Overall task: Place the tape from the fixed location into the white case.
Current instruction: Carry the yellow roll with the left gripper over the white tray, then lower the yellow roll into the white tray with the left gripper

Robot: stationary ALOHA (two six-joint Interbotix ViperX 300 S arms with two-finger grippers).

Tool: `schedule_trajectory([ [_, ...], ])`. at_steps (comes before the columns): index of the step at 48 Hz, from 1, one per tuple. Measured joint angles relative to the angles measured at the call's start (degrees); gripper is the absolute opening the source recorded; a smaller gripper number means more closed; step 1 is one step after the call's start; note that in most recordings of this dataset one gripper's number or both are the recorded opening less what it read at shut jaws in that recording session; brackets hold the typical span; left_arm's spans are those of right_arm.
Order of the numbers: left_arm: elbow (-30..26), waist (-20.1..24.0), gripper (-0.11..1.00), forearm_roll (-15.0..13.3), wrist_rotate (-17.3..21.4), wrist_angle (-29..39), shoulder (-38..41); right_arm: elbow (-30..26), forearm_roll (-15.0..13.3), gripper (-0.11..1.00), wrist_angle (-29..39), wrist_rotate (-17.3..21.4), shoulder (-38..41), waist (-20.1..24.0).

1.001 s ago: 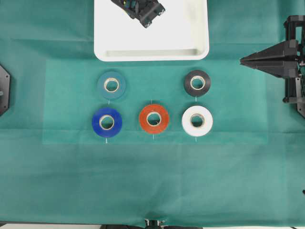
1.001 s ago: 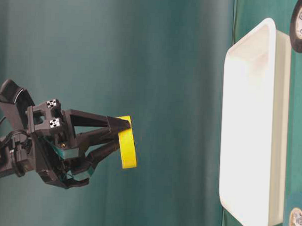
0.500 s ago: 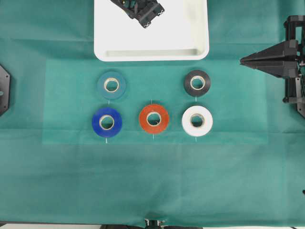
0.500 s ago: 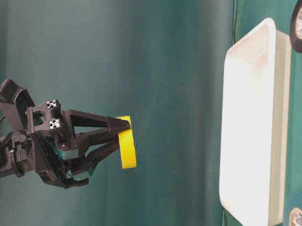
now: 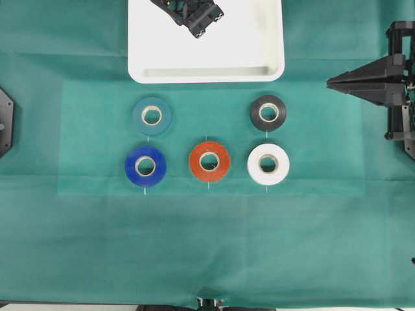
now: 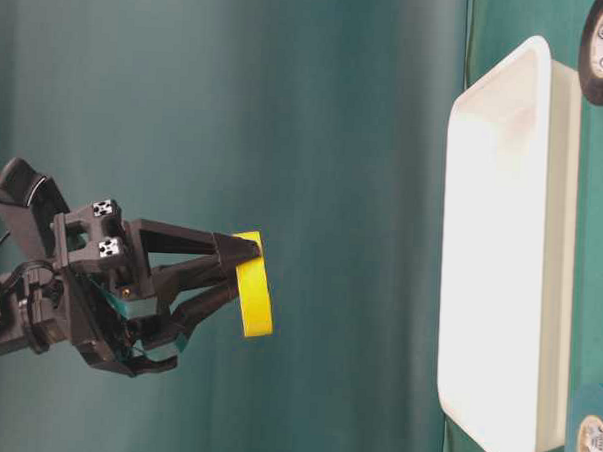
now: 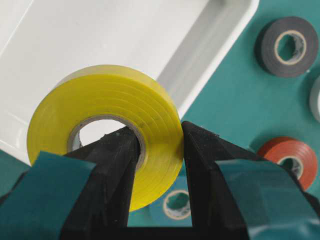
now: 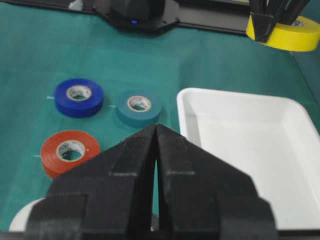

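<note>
The yellow tape [image 7: 115, 97] hangs in the air above the white case [image 5: 206, 75]. My left gripper [image 7: 160, 131] is shut on it, one finger through the cardboard core and the other on the outer face. In the table-level view the tape [image 6: 255, 284] is held well clear of the case [image 6: 501, 245]. From overhead only the left gripper's body [image 5: 193, 15] shows over the case, and the tape is hidden under it. My right gripper [image 5: 331, 81] rests at the right edge, shut and holding nothing, with its jaws pressed together [image 8: 156, 128].
Five other rolls lie on the green cloth in front of the case: teal [image 5: 152, 115], blue [image 5: 145, 166], orange-red [image 5: 209, 161], white [image 5: 268, 164] and black [image 5: 268, 113]. The right arm's frame [image 5: 402, 91] stands at the right edge.
</note>
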Motion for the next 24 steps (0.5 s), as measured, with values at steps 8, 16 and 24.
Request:
schedule_trajectory([
  [8, 1.49, 0.0, 0.25, -0.09, 0.09, -1.76, 0.18, 0.0, 0.0, 0.0, -0.09, 0.0, -0.09, 0.0],
  [16, 4.39, 0.26, 0.25, 0.0, 0.26, -5.89, 1.23, 0.0, 0.0, 0.0, 0.0, 0.0, 0.0, 0.0],
  [24, 8.17, 1.14, 0.25, 0.0, 0.35, -10.11, 3.34, 0.0, -0.09, 0.0, 0.0, 0.0, 0.0, 0.0],
])
